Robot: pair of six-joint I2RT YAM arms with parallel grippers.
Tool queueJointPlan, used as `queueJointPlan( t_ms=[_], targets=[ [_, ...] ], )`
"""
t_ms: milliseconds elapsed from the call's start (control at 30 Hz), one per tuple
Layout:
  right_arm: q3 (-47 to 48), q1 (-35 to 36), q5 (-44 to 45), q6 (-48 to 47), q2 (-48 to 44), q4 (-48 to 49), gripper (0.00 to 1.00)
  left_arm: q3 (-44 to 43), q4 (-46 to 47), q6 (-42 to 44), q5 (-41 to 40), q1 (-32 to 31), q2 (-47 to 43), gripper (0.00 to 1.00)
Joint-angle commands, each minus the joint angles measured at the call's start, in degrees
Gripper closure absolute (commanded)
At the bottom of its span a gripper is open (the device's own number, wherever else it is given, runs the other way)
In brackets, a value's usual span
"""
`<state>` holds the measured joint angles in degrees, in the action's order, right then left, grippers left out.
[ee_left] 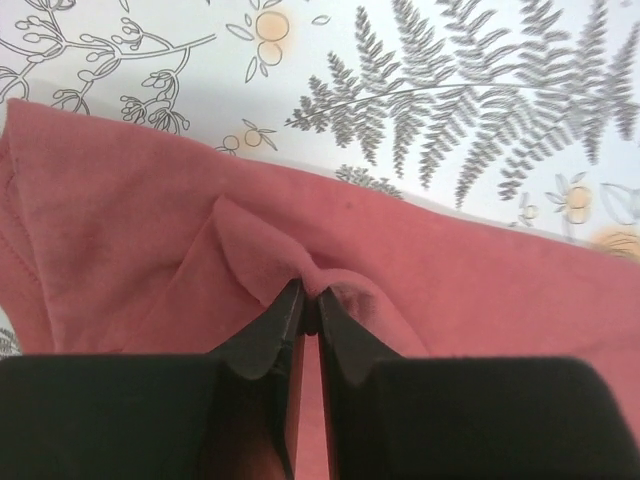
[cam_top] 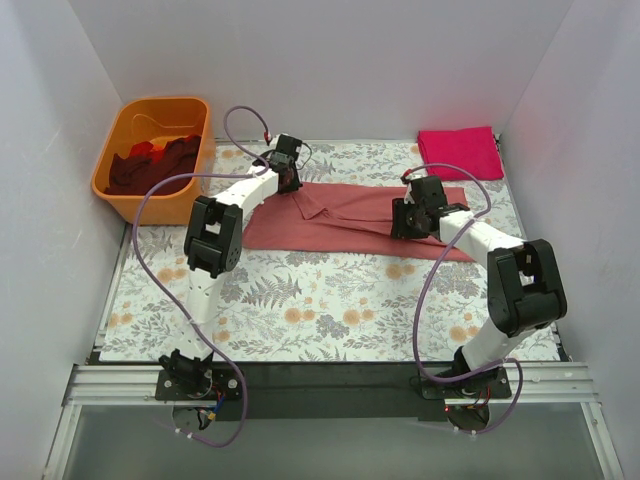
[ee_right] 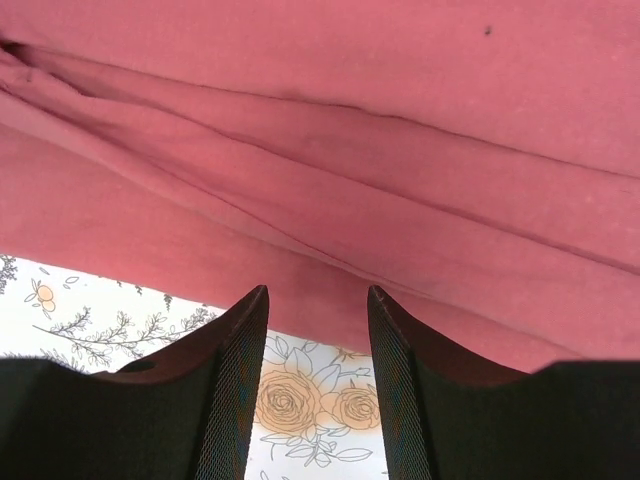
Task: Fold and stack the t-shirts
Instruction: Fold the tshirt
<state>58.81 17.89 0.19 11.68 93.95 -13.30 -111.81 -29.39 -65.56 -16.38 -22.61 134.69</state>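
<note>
Overhead view: the salmon-pink t-shirt [cam_top: 340, 215] lies as a long band across the middle of the worktop [cam_top: 300, 320]. The left hand [cam_top: 292, 186] is at its far-left edge and the right hand [cam_top: 408, 225] is over its right part. A folded magenta t-shirt [cam_top: 458, 152] sits at the far right corner, and dark red t-shirts [cam_top: 150, 165] fill the orange tub [cam_top: 115, 195].

Left wrist view: the fingers [ee_left: 270, 335] are pinched shut on a small ridge of salmon cloth. It is a thin bite, so any lift should probably be slow or the cloth may slip out.

Right wrist view: the fingers [ee_right: 235, 340] stand apart at the shirt's near hem with nothing caught between them. That hand likely needs to reach further over the edge and gather every layer before closing.
</note>
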Motion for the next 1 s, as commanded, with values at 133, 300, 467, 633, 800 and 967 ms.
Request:
queueJointPlan(
  t_ms=[133,300,467,633,800,967],
  targets=[
    [-1.1,-2.3,-0.5,-1.9,-4.2,1.1,0.49,1.8,1.9,-1.3,0.7,0.9,-4.9,0.60],
    [-2.7,-9.5,-0.9,0.7,-6.8,1.3,0.49,7.6,1.5,-1.4,-1.4,0.8,-15.3,0.24],
    [-3.7,-14.6,-3.5,2.5,-7.6,1.3,0.50,19.7,-1.1,-4.7,-1.6,0.9,-26.8,0.24],
    [-7.7,-16.0,-3.3,5.8,-8.4,3.2,0.57,31.6,-0.4,-5.4,3.7,0.8,-34.6,0.45],
    [-10.6,-16.7,-7.1,6.9,-7.9,6.2,0.71,42.3,-0.3,-3.3,6.3,0.7,-38.0,0.50],
    [-12.0,-16.6,-12.0,8.6,-7.1,9.3,0.73,51.4,2.3,-1.6,3.7,0.8,-46.9,0.46]
  ],
)
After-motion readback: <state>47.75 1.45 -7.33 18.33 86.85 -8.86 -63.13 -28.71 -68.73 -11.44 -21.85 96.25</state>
